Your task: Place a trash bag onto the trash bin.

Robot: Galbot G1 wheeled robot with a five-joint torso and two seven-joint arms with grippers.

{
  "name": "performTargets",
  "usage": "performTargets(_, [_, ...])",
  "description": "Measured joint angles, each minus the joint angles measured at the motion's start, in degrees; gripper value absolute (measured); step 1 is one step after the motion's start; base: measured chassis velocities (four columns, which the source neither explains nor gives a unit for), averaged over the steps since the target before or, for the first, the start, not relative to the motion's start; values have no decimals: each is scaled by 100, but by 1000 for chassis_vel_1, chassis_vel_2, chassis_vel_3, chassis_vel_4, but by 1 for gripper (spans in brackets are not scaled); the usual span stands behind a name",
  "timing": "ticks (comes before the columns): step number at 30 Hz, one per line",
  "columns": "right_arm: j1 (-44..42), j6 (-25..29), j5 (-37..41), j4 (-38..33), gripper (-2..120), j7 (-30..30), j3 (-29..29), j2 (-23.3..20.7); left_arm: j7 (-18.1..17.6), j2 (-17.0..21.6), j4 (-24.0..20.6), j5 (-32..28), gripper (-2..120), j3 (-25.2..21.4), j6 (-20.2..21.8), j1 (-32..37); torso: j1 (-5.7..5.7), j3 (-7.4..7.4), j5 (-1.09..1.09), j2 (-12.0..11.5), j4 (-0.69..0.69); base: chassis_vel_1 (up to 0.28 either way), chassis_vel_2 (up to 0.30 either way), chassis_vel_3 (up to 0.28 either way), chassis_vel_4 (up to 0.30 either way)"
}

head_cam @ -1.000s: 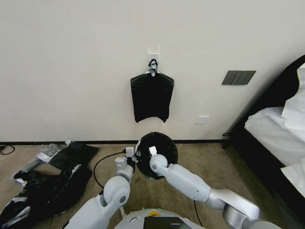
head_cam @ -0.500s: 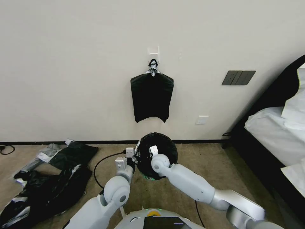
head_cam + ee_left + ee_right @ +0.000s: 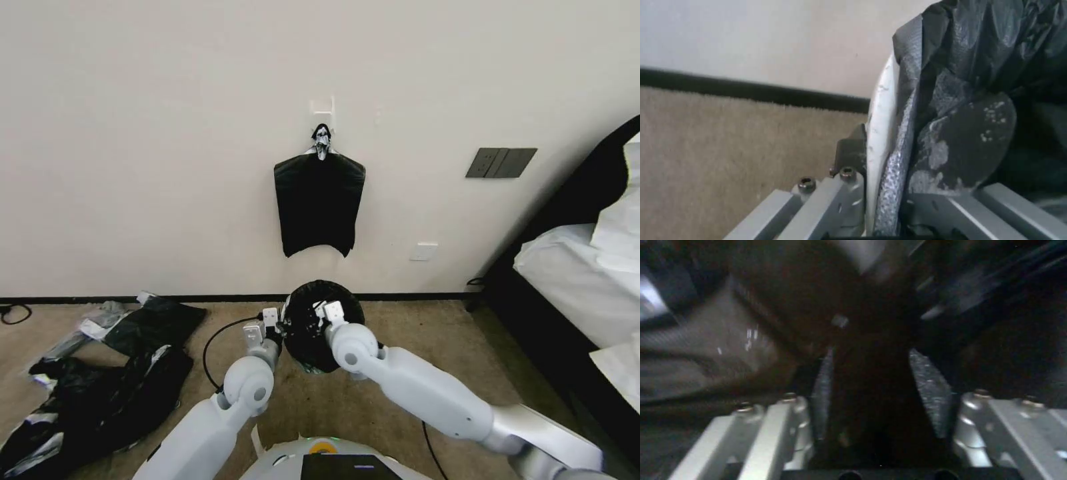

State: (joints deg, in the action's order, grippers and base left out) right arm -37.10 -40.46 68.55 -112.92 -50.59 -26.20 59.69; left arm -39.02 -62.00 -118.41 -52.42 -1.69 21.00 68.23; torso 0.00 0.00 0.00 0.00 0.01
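Black plastic blocks most of the right wrist view: dark, blurred film all round, so where the right gripper [image 3: 871, 386] sits in the bag is hard to make out. Its two textured pads [image 3: 927, 386] stand clearly apart with nothing seen pinched between them, so it reads as open. In the head view the right gripper [image 3: 328, 312] is at the mouth of the bin, its fingertips hidden behind the wrist.

Left gripper [image 3: 889, 186] is closed across the bin wall: white rim of the trash bin [image 3: 880, 133] plus a layer of the trash bag [image 3: 969, 110] sit between its pads, one finger outside the wall, the other inside. In the head view the left gripper [image 3: 281, 327] is at 9 o'clock on the bin rim.

Trash bag [image 3: 313, 333] lines the trash bin [image 3: 313, 367] and folds over its rim; only a pale sliver of bin shows at 9 to 10 o'clock, rest is covered. Bin contents cannot be told beyond the bag.

Bin stands on the carpet [image 3: 373, 400] near the wall. A flat black bundle [image 3: 319, 207] hangs on the wall at 12 o'clock from the bin. A heap of black plastic sheets [image 3: 100, 393] lies on the floor at 9 o'clock, well apart.
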Motion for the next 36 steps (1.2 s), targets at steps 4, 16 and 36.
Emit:
performTargets(4, [-236,3,-420,-597,67,506,332,-365,-7,-87,247,-298,2,-109,18,-40,0,0,1,0,-1,0,0,0,0])
performTargets(16, [-1750,1186,-2705,-1669,100,1918,1372,-905,175,-223,769,-802,2,-289,17,1,0,0,0,0,-1,0,0,0,0])
performTargets(36, [-3096,1853,-4051,-1502,100,2325,2395,-347,45,-176,761,-945,5,-247,315,41,0,0,-1,0,0,0,0,0,0])
